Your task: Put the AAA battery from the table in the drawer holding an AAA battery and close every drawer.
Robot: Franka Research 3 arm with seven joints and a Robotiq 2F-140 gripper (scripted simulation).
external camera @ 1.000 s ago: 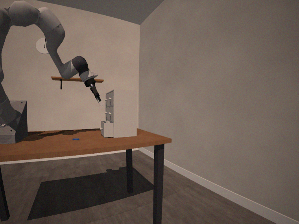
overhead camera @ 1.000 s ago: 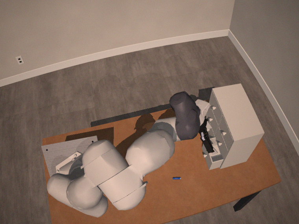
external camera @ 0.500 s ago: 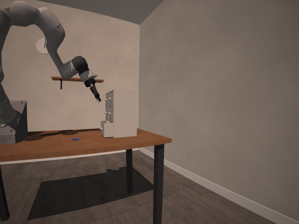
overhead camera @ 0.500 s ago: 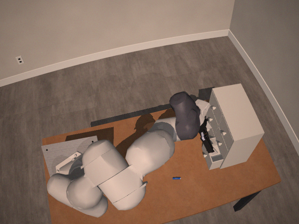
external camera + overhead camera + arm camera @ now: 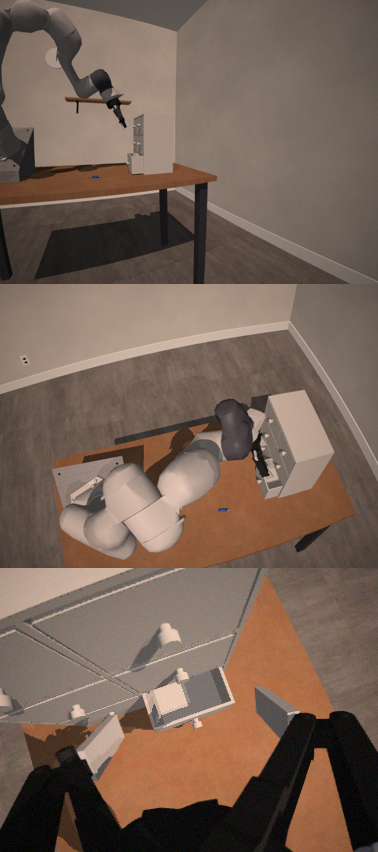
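Right of centre in the top view, the black two-finger gripper [image 5: 260,459] [image 5: 123,124] [image 5: 186,713] is wide open; the small blue cylindrical battery [image 5: 223,510] [image 5: 95,176] lies lower centre. Pulling the open pale-grey drawer [image 5: 270,494] [image 5: 137,164] [image 5: 195,714] farther could make it droop.

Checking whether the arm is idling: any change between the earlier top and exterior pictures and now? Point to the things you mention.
Nothing visibly changed. The gripper [image 5: 260,455] [image 5: 123,125] [image 5: 186,713] is open at the same spot before the chest [image 5: 300,427] [image 5: 157,143] [image 5: 125,623]; the open drawer [image 5: 270,493] [image 5: 136,165] [image 5: 202,709] and blue battery [image 5: 223,510] [image 5: 95,176] stayed put.
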